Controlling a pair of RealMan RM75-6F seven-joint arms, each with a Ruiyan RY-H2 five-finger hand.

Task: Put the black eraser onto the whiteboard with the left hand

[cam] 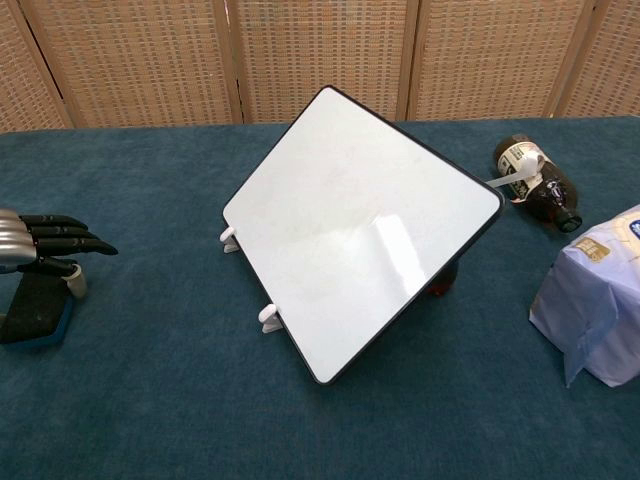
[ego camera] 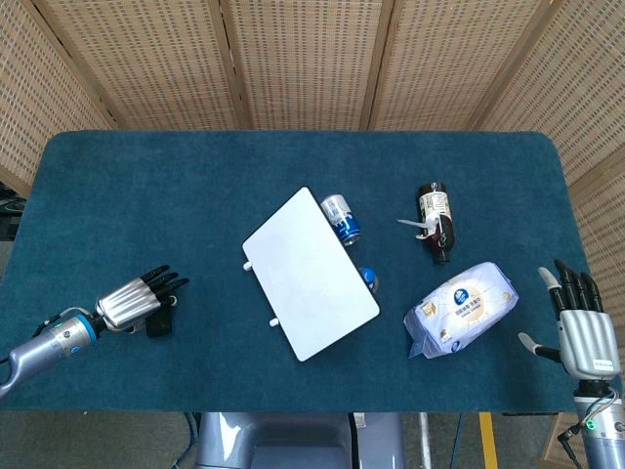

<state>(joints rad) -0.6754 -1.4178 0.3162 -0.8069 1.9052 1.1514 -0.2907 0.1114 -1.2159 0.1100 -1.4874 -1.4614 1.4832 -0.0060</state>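
The black eraser [ego camera: 157, 323] [cam: 35, 306] with a blue underside is at the table's left front, under my left hand [ego camera: 130, 301] [cam: 40, 243]. That hand's fingers reach out flat over the eraser's top while the index fingertip is at its right side, so the eraser is pinched. The whiteboard [ego camera: 309, 273] [cam: 360, 228] stands tilted on white feet at the table's middle, well to the right of the eraser. My right hand [ego camera: 583, 327] is held open above the right front edge, holding nothing, and is seen only in the head view.
A blue can [ego camera: 341, 218] lies behind the whiteboard. A dark bottle [ego camera: 436, 220] [cam: 536, 182] lies at the right rear. A wipes pack [ego camera: 462, 308] [cam: 598, 305] sits at the right front. A wicker screen backs the blue cloth table [ego camera: 195, 186].
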